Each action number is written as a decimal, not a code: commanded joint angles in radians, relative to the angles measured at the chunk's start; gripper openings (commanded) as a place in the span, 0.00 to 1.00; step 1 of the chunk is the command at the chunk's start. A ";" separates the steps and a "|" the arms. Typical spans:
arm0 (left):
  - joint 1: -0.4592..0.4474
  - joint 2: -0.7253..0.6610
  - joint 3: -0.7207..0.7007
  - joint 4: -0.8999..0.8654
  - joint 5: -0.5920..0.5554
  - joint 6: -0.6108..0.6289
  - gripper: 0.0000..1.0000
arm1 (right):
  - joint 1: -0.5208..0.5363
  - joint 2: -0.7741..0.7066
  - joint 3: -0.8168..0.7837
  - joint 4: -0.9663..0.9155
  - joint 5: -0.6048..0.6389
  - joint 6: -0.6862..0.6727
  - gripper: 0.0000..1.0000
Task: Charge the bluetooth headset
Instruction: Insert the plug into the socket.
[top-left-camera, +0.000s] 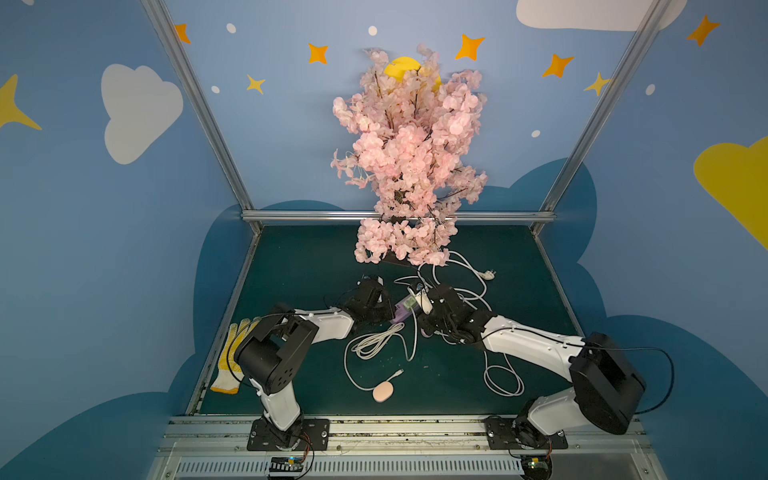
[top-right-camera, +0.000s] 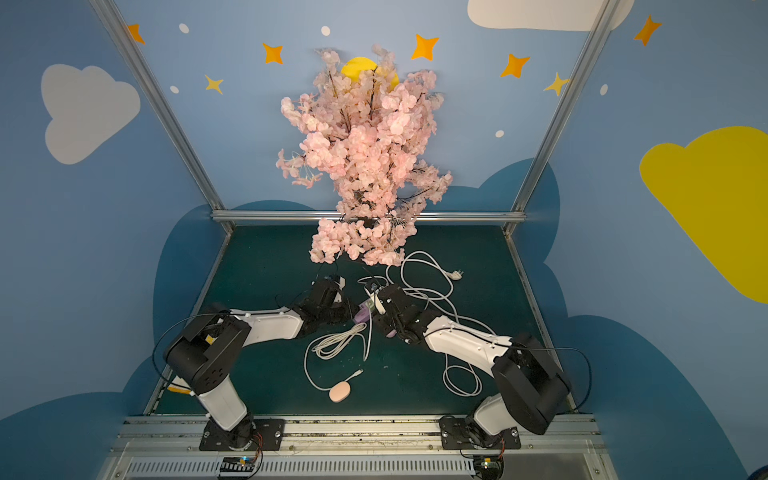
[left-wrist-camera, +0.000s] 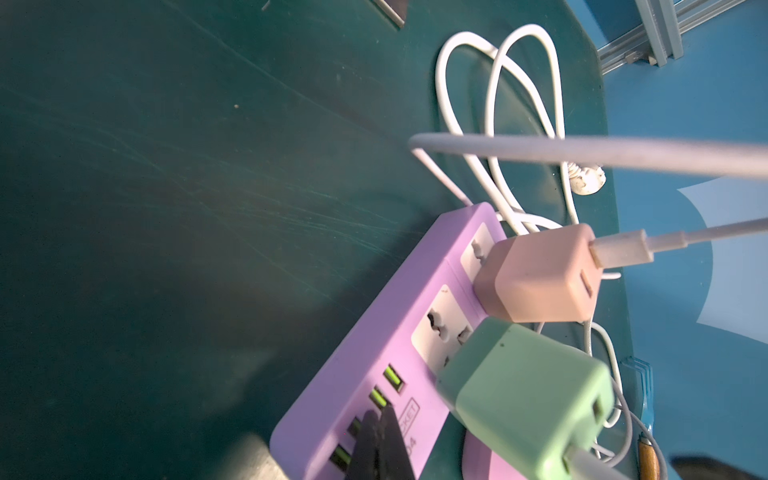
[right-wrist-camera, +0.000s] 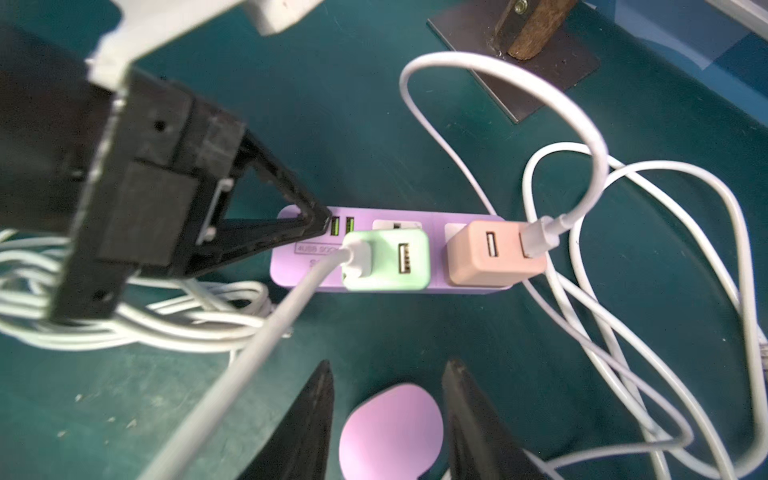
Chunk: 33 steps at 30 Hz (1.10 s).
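- Left gripper (right-wrist-camera: 321, 222): pressed together, empty, tip on the USB end of the purple power strip (left-wrist-camera: 386, 332), mid-mat (top-left-camera: 299, 270).
- Right gripper (right-wrist-camera: 388, 365): spread, holding nothing, above the lilac headset case (right-wrist-camera: 390, 432) at the strip's 5 o'clock.
- White cable (right-wrist-camera: 266, 332) plugged into the green charger (right-wrist-camera: 386, 259).
- Peach case (top-left-camera: 382, 392) at the mat's 6 o'clock, loose plug (top-left-camera: 399, 372) just beside it.

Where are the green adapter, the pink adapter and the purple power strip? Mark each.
green adapter (right-wrist-camera: 386, 259), right wrist view, front face beside its free port.
pink adapter (right-wrist-camera: 482, 270), right wrist view, front face below its free port.
purple power strip (left-wrist-camera: 382, 332), left wrist view, bare top beside a socket.
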<state>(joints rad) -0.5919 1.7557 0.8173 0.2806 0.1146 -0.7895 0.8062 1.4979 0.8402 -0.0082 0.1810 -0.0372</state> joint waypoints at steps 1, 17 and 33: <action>-0.008 0.060 -0.009 -0.116 0.005 0.005 0.03 | -0.040 0.035 0.025 0.093 -0.064 0.003 0.45; -0.008 0.083 0.021 -0.139 0.019 0.015 0.03 | -0.053 0.062 0.013 0.149 -0.133 -0.007 0.54; -0.007 0.088 0.030 -0.162 0.014 0.018 0.03 | -0.053 0.098 -0.030 0.256 -0.104 -0.019 0.71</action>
<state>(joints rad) -0.5903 1.7866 0.8722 0.2375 0.1345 -0.7856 0.7544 1.5787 0.8097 0.1841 0.0509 -0.0467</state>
